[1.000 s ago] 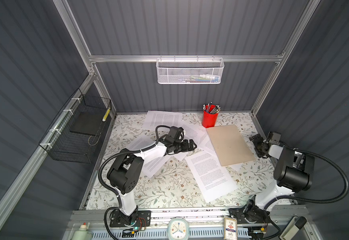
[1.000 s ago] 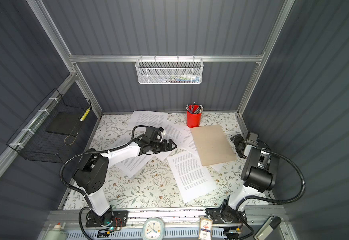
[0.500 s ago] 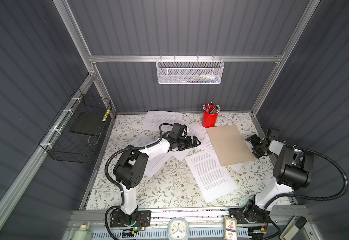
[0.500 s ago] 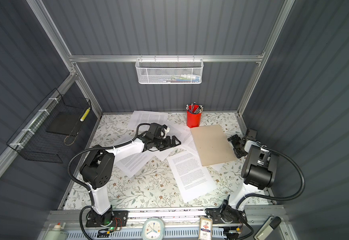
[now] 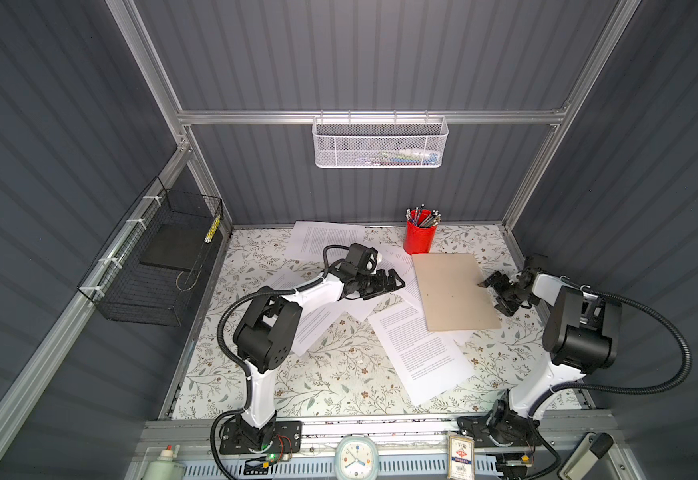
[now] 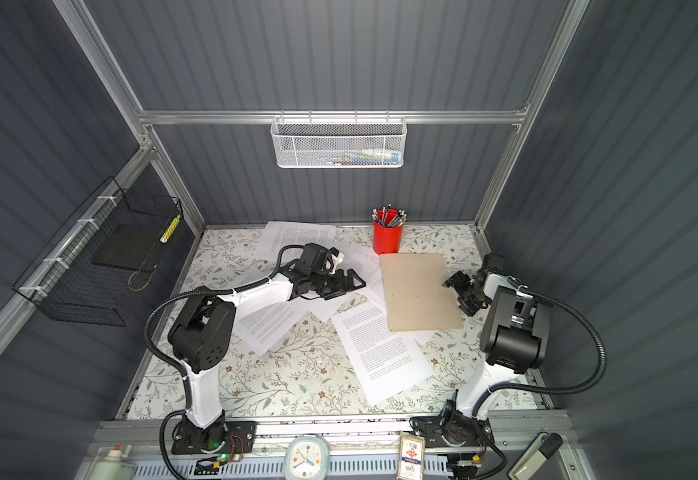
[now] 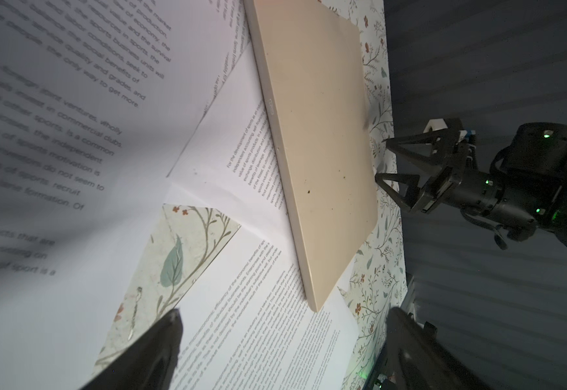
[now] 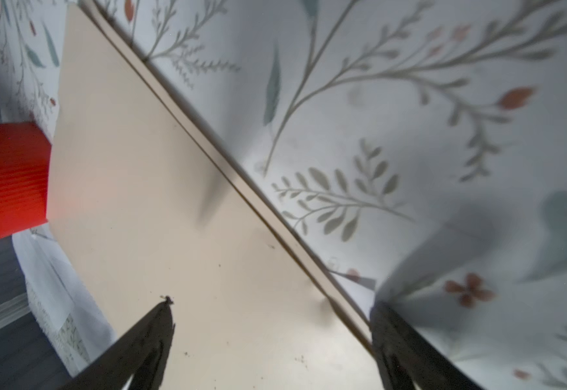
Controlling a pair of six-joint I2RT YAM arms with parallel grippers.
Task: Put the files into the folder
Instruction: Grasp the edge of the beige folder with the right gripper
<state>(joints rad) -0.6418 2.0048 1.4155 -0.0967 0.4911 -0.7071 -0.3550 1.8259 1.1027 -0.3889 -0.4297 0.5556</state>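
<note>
Right wrist: right claw (image 8: 272, 304) astride folder (image 8: 140, 169) edge

files (image 7: 248, 337) partly under folder (image 7: 319, 135), their close print blurred; mesh basket (image 5: 380, 143) contents indistinct

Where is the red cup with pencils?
In both top views the red cup stands at the back of the table, right of the middle, just behind the brown folder's far corner, with white papers to its left.
</note>
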